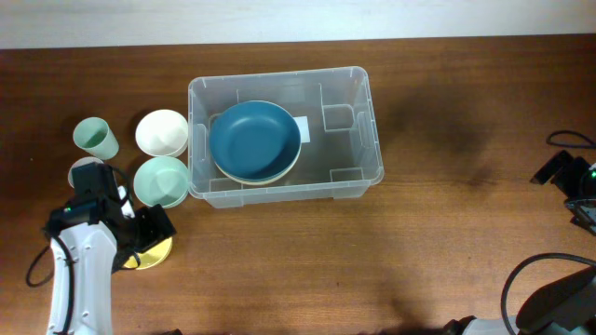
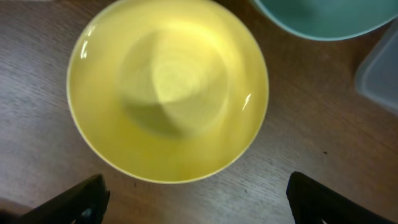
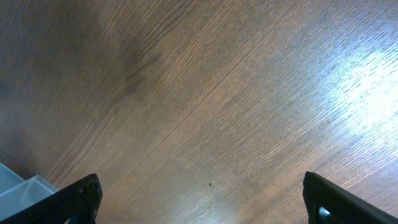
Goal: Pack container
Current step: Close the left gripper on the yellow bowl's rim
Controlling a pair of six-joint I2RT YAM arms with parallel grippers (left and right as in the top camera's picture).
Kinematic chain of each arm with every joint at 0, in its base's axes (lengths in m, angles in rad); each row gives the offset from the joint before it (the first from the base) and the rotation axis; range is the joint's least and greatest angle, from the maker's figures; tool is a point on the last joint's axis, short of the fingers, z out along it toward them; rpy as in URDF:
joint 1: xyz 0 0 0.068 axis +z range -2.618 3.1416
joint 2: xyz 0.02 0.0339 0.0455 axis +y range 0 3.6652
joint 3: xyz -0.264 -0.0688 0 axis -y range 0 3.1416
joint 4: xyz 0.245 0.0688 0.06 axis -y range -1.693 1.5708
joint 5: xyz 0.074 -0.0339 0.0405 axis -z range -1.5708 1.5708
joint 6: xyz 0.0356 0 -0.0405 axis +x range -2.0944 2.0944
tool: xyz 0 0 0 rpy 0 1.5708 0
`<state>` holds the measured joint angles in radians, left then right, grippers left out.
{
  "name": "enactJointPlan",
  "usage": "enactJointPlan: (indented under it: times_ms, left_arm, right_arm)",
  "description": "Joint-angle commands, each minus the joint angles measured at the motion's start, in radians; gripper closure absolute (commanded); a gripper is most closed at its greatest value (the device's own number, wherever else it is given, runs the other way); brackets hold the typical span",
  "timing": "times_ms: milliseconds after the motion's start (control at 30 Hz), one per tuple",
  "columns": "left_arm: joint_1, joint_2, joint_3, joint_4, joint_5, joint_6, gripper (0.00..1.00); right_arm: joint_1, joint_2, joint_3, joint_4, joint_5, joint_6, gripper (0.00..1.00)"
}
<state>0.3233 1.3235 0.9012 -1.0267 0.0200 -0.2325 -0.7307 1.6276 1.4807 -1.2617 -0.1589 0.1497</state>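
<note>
The container (image 1: 358, 121), a clear plastic bin, stands at the table's centre with a blue bowl (image 1: 254, 140) inside it, nested in a pale bowl. My left gripper (image 2: 199, 205) hangs open just above a yellow bowl (image 2: 168, 87). Its dark fingers (image 2: 81, 202) are spread wide over the bowl, and nothing lies between them. From overhead, the yellow bowl (image 1: 154, 253) peeks out under the left arm (image 1: 88, 247). My right gripper (image 3: 202, 202) is open over bare table near the right edge, holding nothing.
Left of the bin stand a mint cup (image 1: 95, 138), a white bowl (image 1: 162, 132), a light green bowl (image 1: 160, 180) and a white cup (image 1: 84, 170) partly hidden by the arm. The green bowl (image 2: 323, 18) and bin corner (image 2: 379, 74) lie close beyond the yellow bowl.
</note>
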Motion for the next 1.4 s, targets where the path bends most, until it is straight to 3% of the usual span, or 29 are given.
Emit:
enactJointPlan:
  times_ms: [0,367,467,1200,1367]
  left_arm:
    - [0.004,-0.015,-0.040,0.022,0.019,0.019,0.06]
    - [-0.163,-0.014,-0.090,0.142,-0.003,0.048,0.06]
    - [-0.165,-0.014,-0.092,0.140,-0.008,-0.009,0.06]
    - [-0.166,0.000,-0.185,0.157,-0.044,-0.005,0.06]
    - [-0.165,0.006,-0.185,0.164,-0.115,-0.006,0.06]
  right_arm:
    - [-0.003,-0.018,-0.001,0.002,-0.002,-0.003,0.01]
    - [-0.003,-0.018,-0.001,0.003,-0.002,-0.003,0.01]
    - [-0.003,-0.018,-0.001,0.003,-0.002,-0.003,0.01]
    - [-0.003,-0.018,-0.001,0.003,-0.002,-0.003,0.01]
    - [-0.003,-0.018,-0.001,0.003,-0.002,-0.003,0.01]
